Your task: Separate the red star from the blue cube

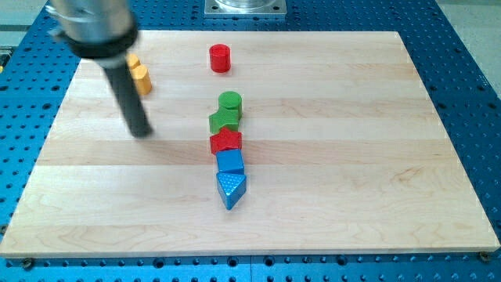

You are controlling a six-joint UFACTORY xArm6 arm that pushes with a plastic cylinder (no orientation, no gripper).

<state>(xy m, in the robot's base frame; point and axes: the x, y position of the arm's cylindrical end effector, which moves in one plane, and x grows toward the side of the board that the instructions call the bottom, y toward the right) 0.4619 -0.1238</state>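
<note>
Blue triangle (230, 189), blue cube (230, 161) and red star (225, 141) touch in line; my tip (142, 131), no jaws, is moving, at left.

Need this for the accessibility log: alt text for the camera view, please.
On a pale wooden board, a red star block touches a blue cube in a central column: green cylinder, green star-like block, red star, blue cube, blue triangular block. My tip is to their left, apart; a red cylinder and yellow block lie near the top.
</note>
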